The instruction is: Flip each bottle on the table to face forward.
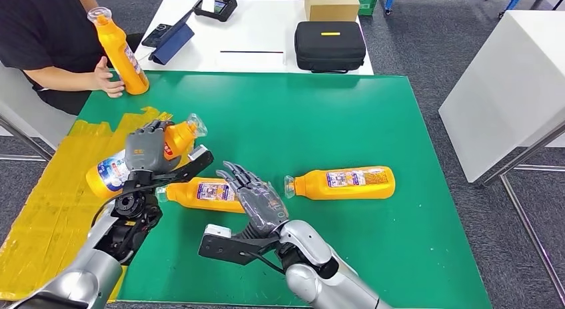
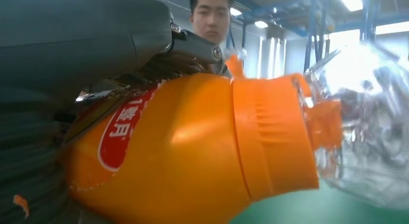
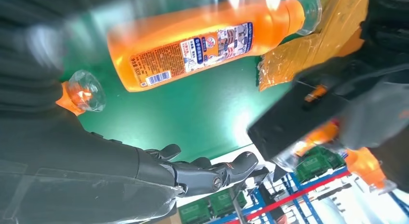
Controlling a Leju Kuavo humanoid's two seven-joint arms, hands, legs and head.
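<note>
left hand (image 1: 148,148) grips orange bottle (image 1: 174,140); right hand (image 1: 256,196) released, fingers spread.

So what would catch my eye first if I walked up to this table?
Probably the left hand gripping an orange bottle lifted above the green table. Two more orange bottles lie flat there: one just beyond the open right hand, another further right. At the far left corner, a person's hand steadies an upright bottle.
</note>
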